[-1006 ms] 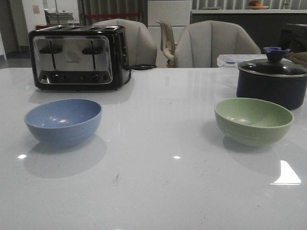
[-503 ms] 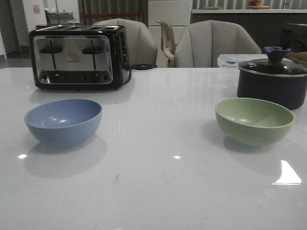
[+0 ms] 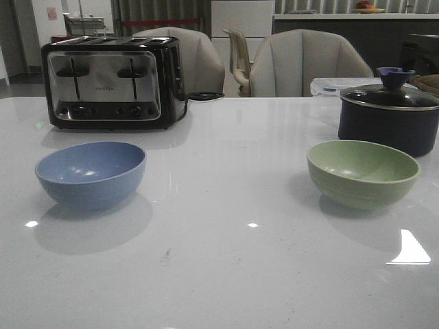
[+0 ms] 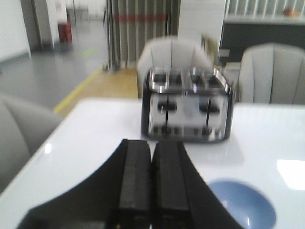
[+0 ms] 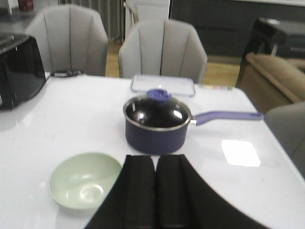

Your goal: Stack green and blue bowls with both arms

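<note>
The dusty blue bowl stands upright and empty on the left of the white table; it also shows in the left wrist view. The pale green bowl stands upright and empty on the right; it also shows in the right wrist view. The bowls are far apart. My left gripper is shut and empty, above the table beside the blue bowl. My right gripper is shut and empty, high up, well short of the green bowl. Neither gripper shows in the front view.
A chrome and black toaster stands behind the blue bowl. A dark lidded pot with a purple handle stands just behind the green bowl, with a clear container lid beyond it. Chairs line the table's far edge.
</note>
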Action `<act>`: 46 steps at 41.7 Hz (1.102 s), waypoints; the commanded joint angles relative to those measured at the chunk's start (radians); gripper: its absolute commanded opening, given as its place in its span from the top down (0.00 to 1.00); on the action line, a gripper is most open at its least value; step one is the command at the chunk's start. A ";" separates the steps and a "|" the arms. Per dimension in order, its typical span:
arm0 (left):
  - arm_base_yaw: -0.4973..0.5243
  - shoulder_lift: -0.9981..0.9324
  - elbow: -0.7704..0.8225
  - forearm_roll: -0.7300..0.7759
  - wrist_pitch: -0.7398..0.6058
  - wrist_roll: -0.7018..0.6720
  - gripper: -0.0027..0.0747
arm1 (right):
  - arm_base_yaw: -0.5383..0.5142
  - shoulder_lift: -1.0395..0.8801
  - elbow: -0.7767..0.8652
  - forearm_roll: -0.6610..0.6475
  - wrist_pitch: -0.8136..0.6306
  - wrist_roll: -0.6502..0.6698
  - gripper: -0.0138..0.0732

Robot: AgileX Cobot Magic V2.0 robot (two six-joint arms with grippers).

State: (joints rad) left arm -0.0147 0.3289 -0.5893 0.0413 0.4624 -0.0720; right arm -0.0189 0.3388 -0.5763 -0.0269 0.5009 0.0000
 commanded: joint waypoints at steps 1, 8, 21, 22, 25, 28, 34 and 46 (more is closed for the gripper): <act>0.003 0.069 -0.037 -0.002 -0.006 -0.006 0.83 | -0.006 0.074 -0.031 -0.010 -0.021 -0.006 0.79; 0.003 0.142 -0.032 -0.008 0.083 -0.006 0.83 | -0.006 0.176 -0.030 -0.010 0.045 -0.006 0.79; 0.003 0.216 -0.014 -0.041 0.089 -0.006 0.83 | -0.006 0.305 -0.029 -0.010 0.069 -0.006 0.78; 0.003 0.218 -0.014 -0.041 0.089 -0.006 0.83 | -0.006 0.310 -0.029 -0.010 0.069 -0.006 0.77; 0.003 0.219 -0.014 -0.034 0.088 -0.006 0.79 | -0.006 0.317 -0.029 -0.010 0.069 -0.006 0.70; 0.003 0.219 -0.014 -0.032 0.083 -0.006 0.67 | -0.006 0.317 -0.029 -0.010 0.066 -0.006 0.58; 0.003 0.219 -0.014 -0.032 0.077 -0.006 0.32 | -0.006 0.317 -0.029 -0.010 0.063 -0.006 0.31; 0.003 0.220 -0.014 -0.032 0.081 0.049 0.28 | -0.006 0.317 -0.029 -0.010 0.071 -0.006 0.28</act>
State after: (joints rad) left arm -0.0147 0.5391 -0.5738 0.0096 0.6228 -0.0575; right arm -0.0189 0.6523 -0.5763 -0.0269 0.6364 0.0000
